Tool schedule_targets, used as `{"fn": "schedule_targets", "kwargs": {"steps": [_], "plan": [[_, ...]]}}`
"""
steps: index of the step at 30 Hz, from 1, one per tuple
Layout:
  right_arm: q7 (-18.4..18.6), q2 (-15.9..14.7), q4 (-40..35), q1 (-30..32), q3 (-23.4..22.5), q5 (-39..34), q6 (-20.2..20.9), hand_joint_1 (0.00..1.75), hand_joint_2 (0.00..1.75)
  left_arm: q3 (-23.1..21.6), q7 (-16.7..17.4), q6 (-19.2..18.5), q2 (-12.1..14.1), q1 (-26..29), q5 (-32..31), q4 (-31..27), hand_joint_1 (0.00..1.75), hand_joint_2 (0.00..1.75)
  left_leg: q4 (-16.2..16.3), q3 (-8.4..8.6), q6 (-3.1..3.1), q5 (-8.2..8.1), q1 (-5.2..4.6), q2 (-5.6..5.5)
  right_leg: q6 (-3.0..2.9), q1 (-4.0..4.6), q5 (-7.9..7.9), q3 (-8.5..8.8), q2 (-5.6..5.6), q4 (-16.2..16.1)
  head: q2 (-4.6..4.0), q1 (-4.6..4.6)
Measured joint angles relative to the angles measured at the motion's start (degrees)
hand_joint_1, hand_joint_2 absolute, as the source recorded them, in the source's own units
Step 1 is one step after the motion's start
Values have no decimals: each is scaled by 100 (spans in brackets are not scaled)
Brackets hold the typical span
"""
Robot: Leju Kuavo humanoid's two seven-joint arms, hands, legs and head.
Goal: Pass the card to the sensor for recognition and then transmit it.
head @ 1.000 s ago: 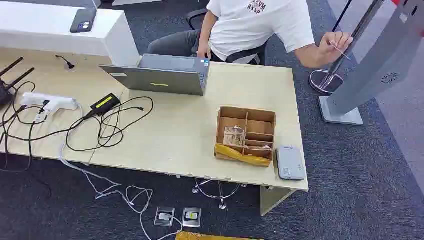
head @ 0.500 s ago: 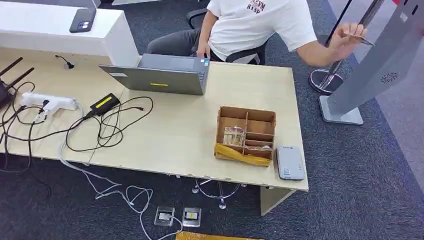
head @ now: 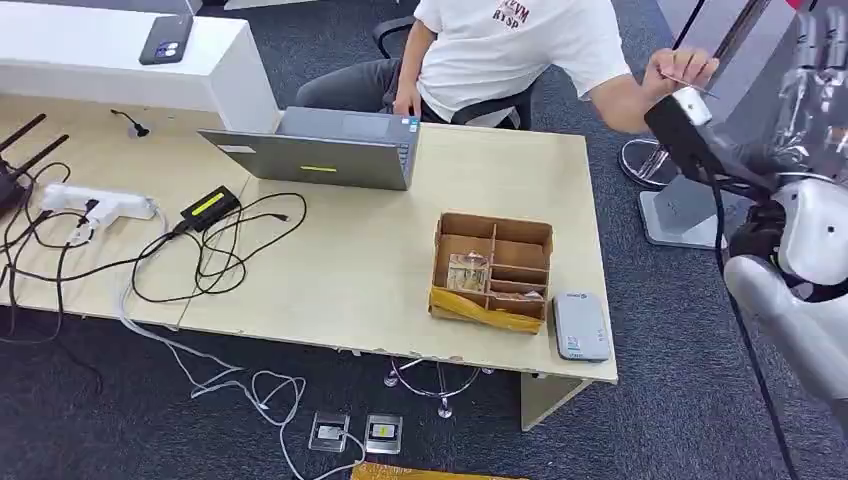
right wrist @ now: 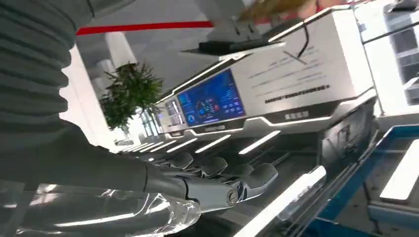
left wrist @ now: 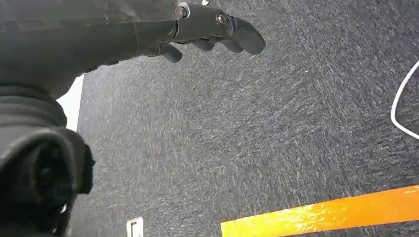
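Note:
A person in a white T-shirt sits behind the table and holds a thin card (head: 690, 84) out to the side in one hand (head: 678, 68). The grey card sensor (head: 580, 325) lies flat at the table's near right corner. My right arm is raised at the right edge, its hand (head: 822, 58) up beyond the card. In the right wrist view that hand (right wrist: 217, 181) has its fingers stretched out and apart, holding nothing. My left hand (left wrist: 210, 27) hangs over dark carpet, fingers extended and empty.
A cardboard divider box (head: 492, 268) stands beside the sensor. A laptop (head: 320, 150), a power strip (head: 100, 205) and tangled cables (head: 215, 255) take up the left of the table (head: 350, 270). A grey kiosk base (head: 682, 218) stands on the floor under my right arm.
My right arm has come up into the head view at the right. The person's hand with the card has shifted slightly, staying out beside the table.

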Motion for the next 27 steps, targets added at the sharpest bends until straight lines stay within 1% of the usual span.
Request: {"fn": "schedule_targets", "kwargs": {"steps": [5, 9, 16, 23, 24, 25, 27], "plan": [[-219, 286, 284, -62, 503, -107, -153, 0, 175, -17, 0, 0, 2, -4, 0, -13, 0, 0, 0, 1, -1, 0, 1, 3, 0, 1, 0, -1, 4, 0, 0, 0], [-380, 518, 516, -76, 741, -199, -323, 0, 175, -20, 2, 0, 9, -1, 2, -13, 0, 0, 0, 1, -3, 2, 1, 2, 0, 1, 0, -1, 3, 0, 0, 2], [-503, 763, 852, -84, 1005, -258, -378, 0, 175, -20, 2, -15, 28, 2, 22, -13, 0, 0, 0, 2, -3, 2, 1, 2, 0, 1, 0, -2, 4, 0, 0, 2], [-671, 875, 1137, -89, 1183, -466, -407, 0, 175, -33, 24, -101, 37, 4, -2, -13, 0, 0, 0, 3, -4, 2, 1, 2, 0, 1, 0, -3, 4, 0, 0, 2], [-706, 883, 1161, -81, 1191, -494, -407, 68, 175, -35, 24, -125, 42, 2, -4, -13, 0, 0, 0, 3, -4, 2, 1, 2, 0, 1, 0, -3, 4, -1, 0, 2], [-759, 910, 1189, -69, 1209, -538, -407, 175, 175, -42, 24, -129, 46, 1, -4, -13, 0, 0, 0, 3, -4, 2, 1, 3, -1, 1, 0, -3, 6, 0, 0, 2], [-901, 960, 1248, -38, 1248, -610, -396, 175, 175, -61, 24, -133, 52, -9, -4, -13, 0, 0, 0, 3, -4, 2, 2, 4, -1, 1, 0, -4, 8, 0, 0, 2]]}}
